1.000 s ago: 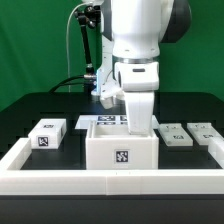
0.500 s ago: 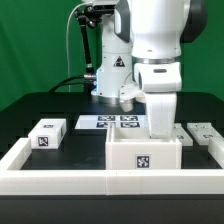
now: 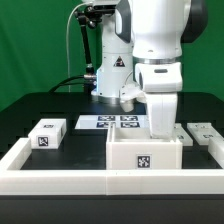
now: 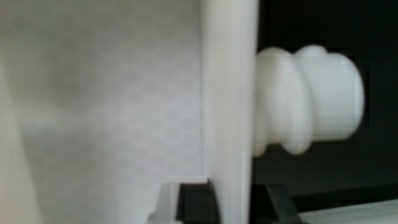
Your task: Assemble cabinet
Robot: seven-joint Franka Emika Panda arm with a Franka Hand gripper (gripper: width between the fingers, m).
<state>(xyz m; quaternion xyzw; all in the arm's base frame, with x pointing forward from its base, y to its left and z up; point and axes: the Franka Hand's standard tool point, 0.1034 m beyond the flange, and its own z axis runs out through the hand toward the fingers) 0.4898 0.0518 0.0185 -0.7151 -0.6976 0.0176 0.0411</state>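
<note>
Near the left edge of the tabletop [image 3: 40, 108], as the exterior view has it, sits a small white block [image 3: 47, 135], well apart from the arm. Right of it, toward the back, lies the marker board [image 3: 112, 122]. Further right, against the border frame [image 3: 60, 181] along the front edge, stands the cabinet box [image 3: 145, 157], open side up. The pincer [image 4: 222, 200] reaches straight down into it and is clamped on one thin upright wall; which wall I cannot tell. A rounded white knob [image 4: 311, 98] shows just beyond that wall. So the box lies directly beneath the pincer and would likely travel with it. Flat blocks [image 3: 205, 131] wait by the right edge.
</note>
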